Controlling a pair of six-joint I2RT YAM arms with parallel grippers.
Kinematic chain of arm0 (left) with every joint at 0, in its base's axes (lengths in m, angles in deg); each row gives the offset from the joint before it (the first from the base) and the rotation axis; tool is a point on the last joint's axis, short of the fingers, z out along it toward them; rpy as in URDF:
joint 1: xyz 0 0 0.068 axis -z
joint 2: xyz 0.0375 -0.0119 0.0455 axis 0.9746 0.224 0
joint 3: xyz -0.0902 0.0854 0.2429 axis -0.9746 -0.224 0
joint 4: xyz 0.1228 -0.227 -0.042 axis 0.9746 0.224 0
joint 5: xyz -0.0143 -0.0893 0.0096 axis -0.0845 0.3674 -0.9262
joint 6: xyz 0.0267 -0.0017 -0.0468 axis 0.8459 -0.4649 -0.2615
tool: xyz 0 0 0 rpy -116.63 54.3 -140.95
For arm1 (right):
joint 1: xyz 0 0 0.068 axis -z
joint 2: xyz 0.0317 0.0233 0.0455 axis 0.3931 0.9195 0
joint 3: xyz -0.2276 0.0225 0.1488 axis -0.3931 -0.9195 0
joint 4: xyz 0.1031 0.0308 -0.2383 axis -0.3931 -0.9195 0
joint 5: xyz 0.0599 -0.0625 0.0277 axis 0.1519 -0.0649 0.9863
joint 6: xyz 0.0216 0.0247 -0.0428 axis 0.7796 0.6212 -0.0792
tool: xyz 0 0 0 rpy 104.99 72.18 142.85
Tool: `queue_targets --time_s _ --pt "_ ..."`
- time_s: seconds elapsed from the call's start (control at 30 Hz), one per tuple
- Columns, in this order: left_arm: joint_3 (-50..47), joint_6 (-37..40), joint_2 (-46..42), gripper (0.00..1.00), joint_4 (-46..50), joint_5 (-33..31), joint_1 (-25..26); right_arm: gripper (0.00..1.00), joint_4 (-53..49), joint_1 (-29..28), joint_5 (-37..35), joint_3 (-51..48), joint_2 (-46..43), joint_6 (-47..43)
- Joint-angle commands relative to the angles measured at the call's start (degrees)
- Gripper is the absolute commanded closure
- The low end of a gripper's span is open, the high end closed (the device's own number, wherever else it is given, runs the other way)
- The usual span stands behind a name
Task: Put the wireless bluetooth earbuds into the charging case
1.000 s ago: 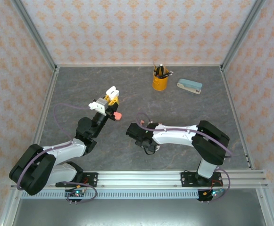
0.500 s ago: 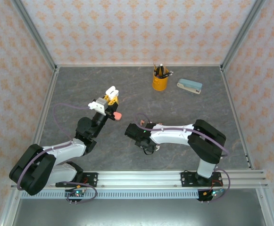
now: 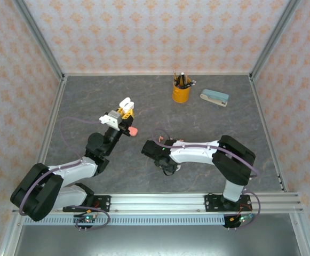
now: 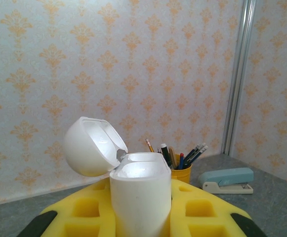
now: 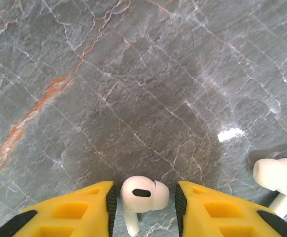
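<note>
The left claw (image 3: pixel 125 106) is raised above the counter (image 5: pixel 133 74) and is clenched on a white case (image 4: pixel 139 195), which stands upright between its yellow fingers (image 4: pixel 84 210). The lid (image 4: pixel 91 146) is hinged open and tipped back to the left. Beyond the case, at the far side of the counter, a yellow cup (image 4: pixel 181 174) of pens stands near a pale blue stapler (image 4: pixel 227 178).

The right claw (image 5: pixel 144 210) points down at the counter, its fingers (image 5: pixel 84 207) parted and straddling a white earbud (image 5: pixel 144 192). The earbud lies on the counter with a slim gap showing on either side, so nothing is gripped. A second earbud (image 5: pixel 277 175), also white, lies on the counter to its right, apart from the claw.

In the top view a small pink object (image 3: pixel 135 130) sits just beside the left arm's wrist.
</note>
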Motion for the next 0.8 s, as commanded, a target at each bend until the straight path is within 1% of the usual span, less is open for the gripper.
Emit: queue_targets --time_s 0.0,0.13,0.27,0.57,0.77 --pt "-0.6 -0.3 -0.3 1.0 -3.2 -0.6 -0.5 0.65 0.3 -0.3 -1.8 0.6 1.2 0.6" --pt "-0.5 -0.6 -0.3 1.0 -3.2 -0.4 -0.5 0.7 0.7 -0.3 -2.5 0.1 0.7 0.1" --pt "-0.5 -0.7 -0.5 1.0 -3.0 -0.2 -0.5 0.73 1.8 -0.3 -4.0 -0.8 -0.3 -1.2" --pt "-0.7 -0.6 -1.5 1.0 -1.6 0.2 -0.5 0.73 6.0 -0.3 -9.5 -4.0 -4.6 -8.9" --pt "-0.9 -0.5 -2.4 1.0 -0.6 0.1 -0.5 0.73 3.3 -0.3 -8.2 -1.8 -2.6 -12.9"
